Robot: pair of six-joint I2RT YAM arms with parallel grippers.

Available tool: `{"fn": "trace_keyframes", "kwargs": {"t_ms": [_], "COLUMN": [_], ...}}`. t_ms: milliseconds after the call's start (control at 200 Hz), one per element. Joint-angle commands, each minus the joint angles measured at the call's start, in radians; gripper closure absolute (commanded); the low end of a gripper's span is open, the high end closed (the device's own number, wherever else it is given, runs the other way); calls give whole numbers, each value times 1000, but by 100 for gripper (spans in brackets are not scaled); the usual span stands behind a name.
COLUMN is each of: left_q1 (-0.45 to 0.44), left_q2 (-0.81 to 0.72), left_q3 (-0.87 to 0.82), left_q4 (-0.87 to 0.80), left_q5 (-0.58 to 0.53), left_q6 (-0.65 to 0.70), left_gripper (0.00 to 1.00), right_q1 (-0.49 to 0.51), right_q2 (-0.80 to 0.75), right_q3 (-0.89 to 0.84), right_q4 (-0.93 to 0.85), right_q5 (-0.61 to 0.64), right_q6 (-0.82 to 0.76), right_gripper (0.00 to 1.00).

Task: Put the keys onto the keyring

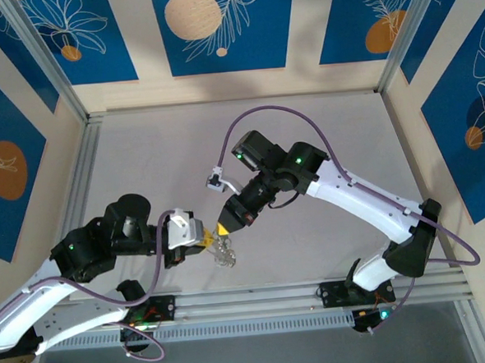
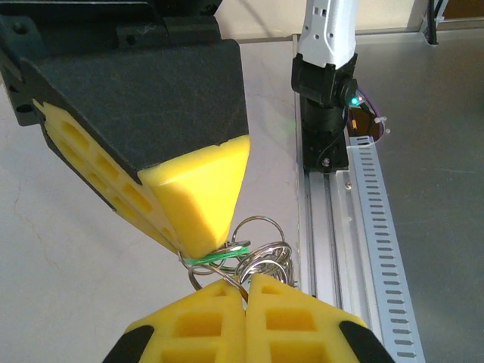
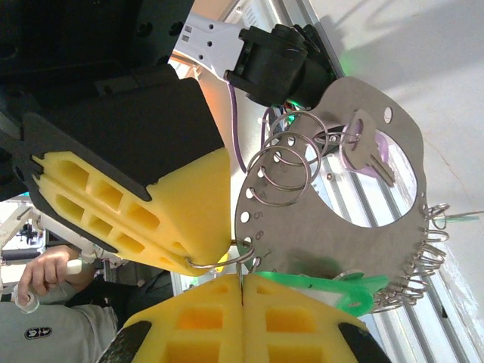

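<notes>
Left gripper [image 2: 246, 291] and right gripper [image 3: 242, 281] both pressed together, each pinching the keyring [image 2: 261, 243] by the near rail [image 1: 258, 300]; one key [image 3: 368, 157] looks threaded already; green key [image 3: 336, 289], honestly can't tell.

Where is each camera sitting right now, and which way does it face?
Top: above and behind the bases, looking down on the table; both arms, left tool and right tool show.
Left wrist: on the left arm, facing right past its own fingers to the right arm's base.
Right wrist: on the right arm, facing left past its own fingers to the left arm.
Shared: all see the keyring where both tools meet.
</notes>
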Motion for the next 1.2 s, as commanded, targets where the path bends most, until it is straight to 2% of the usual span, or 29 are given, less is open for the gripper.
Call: {"fn": "trace_keyframes", "kwargs": {"t_ms": [0, 980, 1195], "left_q1": [-29, -44, -45], "left_q2": [-10, -27, -25], "left_q3": [54, 47, 41], "left_q4": [51, 52, 54], "left_q5": [46, -22, -38], "left_q6": [29, 30, 23], "left_gripper": [100, 100, 100], "right_q1": [-10, -34, -20], "right_q2": [25, 0, -63], "right_q3": [-10, -66, -88], "right_q4": [10, 8, 51], "right_q5": [21, 28, 26], "right_q6": [10, 6, 13], "right_gripper": [100, 100, 100]}}
